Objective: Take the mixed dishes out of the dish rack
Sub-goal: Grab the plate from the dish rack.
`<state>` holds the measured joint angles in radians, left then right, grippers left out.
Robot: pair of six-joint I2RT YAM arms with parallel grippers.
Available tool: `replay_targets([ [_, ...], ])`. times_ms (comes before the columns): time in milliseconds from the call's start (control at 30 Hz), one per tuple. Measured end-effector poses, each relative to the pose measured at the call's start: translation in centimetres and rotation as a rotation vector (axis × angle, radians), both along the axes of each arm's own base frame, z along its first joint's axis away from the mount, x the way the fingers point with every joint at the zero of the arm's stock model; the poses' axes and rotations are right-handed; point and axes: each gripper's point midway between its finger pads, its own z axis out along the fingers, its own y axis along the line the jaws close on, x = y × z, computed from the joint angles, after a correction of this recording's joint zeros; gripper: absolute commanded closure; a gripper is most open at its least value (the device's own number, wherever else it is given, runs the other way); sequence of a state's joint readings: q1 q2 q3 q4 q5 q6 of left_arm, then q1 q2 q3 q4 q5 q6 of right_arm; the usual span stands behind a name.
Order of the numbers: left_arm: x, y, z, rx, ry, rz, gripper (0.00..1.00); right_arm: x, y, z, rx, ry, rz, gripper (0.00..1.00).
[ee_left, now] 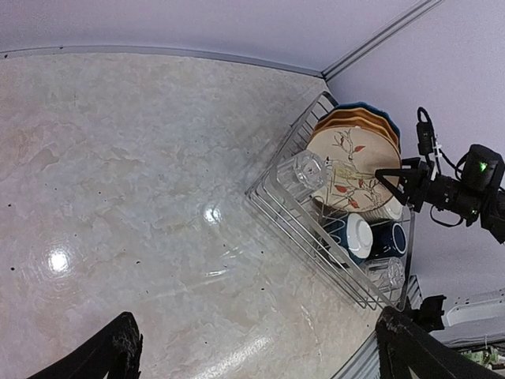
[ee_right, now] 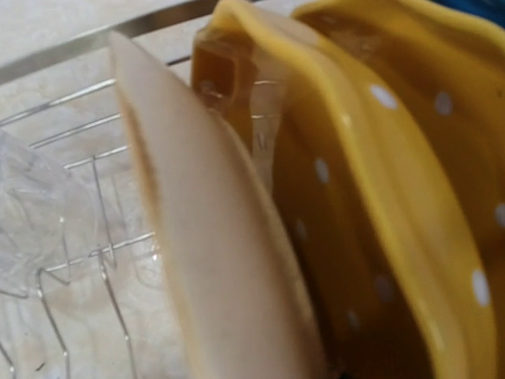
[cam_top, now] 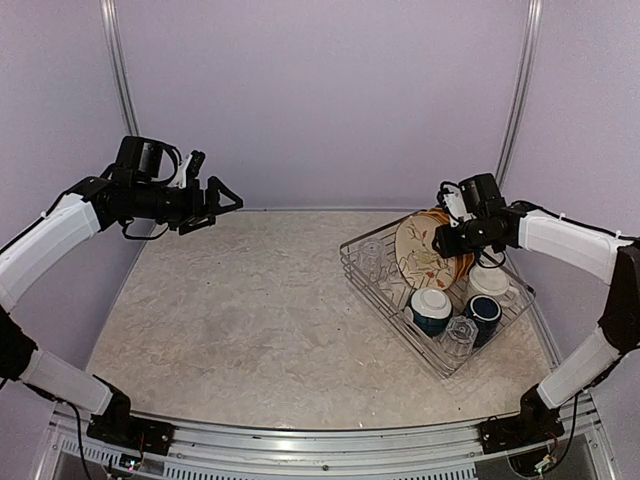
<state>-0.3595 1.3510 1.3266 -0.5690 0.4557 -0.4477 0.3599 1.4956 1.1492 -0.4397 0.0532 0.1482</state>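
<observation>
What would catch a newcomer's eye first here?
The loaded wire rack at the table's right. The right gripper is at the floral plate's top rim, one finger between it and the orange plates. The left gripper hangs open, high over the table's left.

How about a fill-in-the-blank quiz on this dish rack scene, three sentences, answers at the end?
The right gripper is at the rim of the cream floral plate, while the left gripper stands wide ___.
In the dish rack, the navy mug sits beside a teal bowl whose inside is ___.
The clear glasses in the rack number ___.
Missing words: open; white; two.
</observation>
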Motion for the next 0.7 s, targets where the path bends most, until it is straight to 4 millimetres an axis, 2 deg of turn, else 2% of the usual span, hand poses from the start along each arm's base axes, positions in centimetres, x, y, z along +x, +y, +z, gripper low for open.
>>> replay_targets([
  [300,-0.2,0.1,0.7,-0.015,-0.017,-0.005,0.01,0.7,-0.4,-1.0,-0.063,-0.003,0.011,0.82],
  [467,0.1,0.5,0.8,-0.029,-0.021,0.0,0.01,0.8,-0.8,-1.0,-0.096,-0.012,0.014,0.89],
  [600,0.4,1.1,0.7,-0.047,-0.013,0.012,0.01,0.8,-0.9,-0.9,-0.121,-0.011,0.034,1.0],
  [700,0.6,1.4,0.7,-0.053,-0.013,0.019,0.01,0.7,-0.9,-0.8,-0.127,-0.006,0.035,1.0],
])
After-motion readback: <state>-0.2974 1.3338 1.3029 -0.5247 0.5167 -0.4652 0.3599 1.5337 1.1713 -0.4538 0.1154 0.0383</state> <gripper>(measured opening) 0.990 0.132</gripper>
